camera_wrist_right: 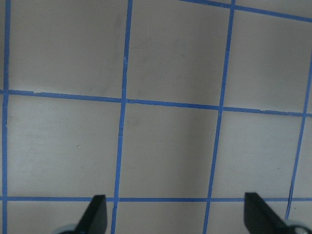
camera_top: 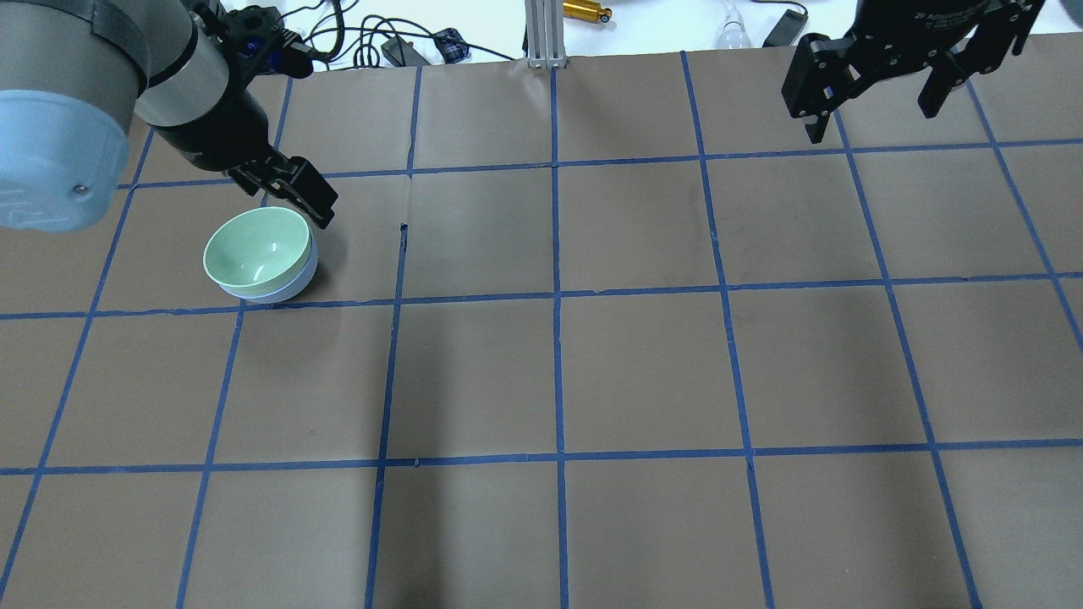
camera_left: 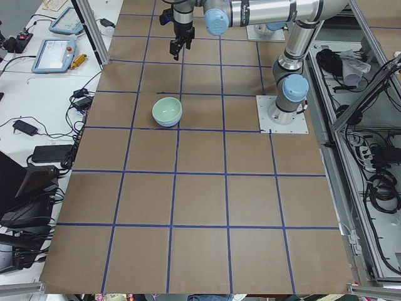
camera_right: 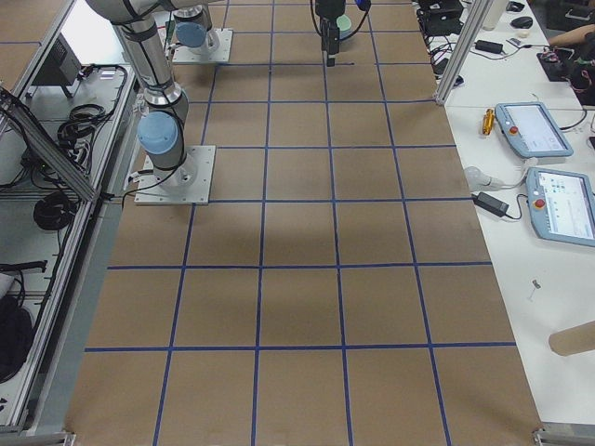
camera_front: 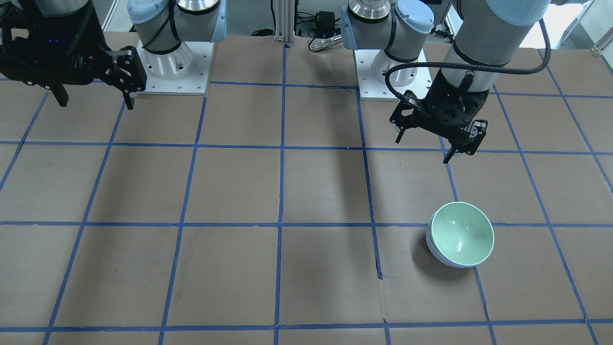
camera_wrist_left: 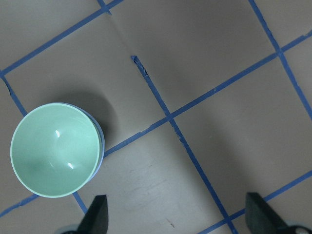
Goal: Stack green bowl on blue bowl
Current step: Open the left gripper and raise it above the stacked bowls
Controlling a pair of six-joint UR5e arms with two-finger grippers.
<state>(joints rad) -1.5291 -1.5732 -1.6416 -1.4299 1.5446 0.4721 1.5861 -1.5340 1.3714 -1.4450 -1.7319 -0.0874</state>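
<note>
1. Broadly, the table (camera_top: pixel 643 372) takes up most of every view: brown paper marked into squares by blue tape, with the stacked bowls on the robot's left half.
2. Next, the left arm (camera_front: pixel 488 43) reaches out over that half, and the right arm (camera_top: pixel 922 25) hangs above the far right corner, well apart from the bowls.
3. The green bowl (camera_front: pixel 462 235) sits upright, nested inside the blue bowl (camera_front: pixel 438 254). Only a crescent of the blue one's outer wall shows below the green rim. I judge the stacking done. Whether the green bowl is seated fully level I cannot tell.
4. The left gripper (camera_front: pixel 422 151) hovers above the table near the bowls, on the robot's side of them and touching neither. Its fingers (camera_wrist_left: pixel 95 217) are spread wide with nothing between them.
5. The right gripper (camera_top: pixel 871 123) is likewise spread and empty, with only taped squares under it in its wrist view.
6. What remains, by my reading, is just to lift the left arm clear without brushing the rim, since a knock could tip the glossy pair.
7. A short tear (camera_top: pixel 404 237) shows in the paper seam near the bowls.
8. White lettering on the right gripper's housing is too small to read, and the pendant screens in the side views are unreadable as well.
</note>
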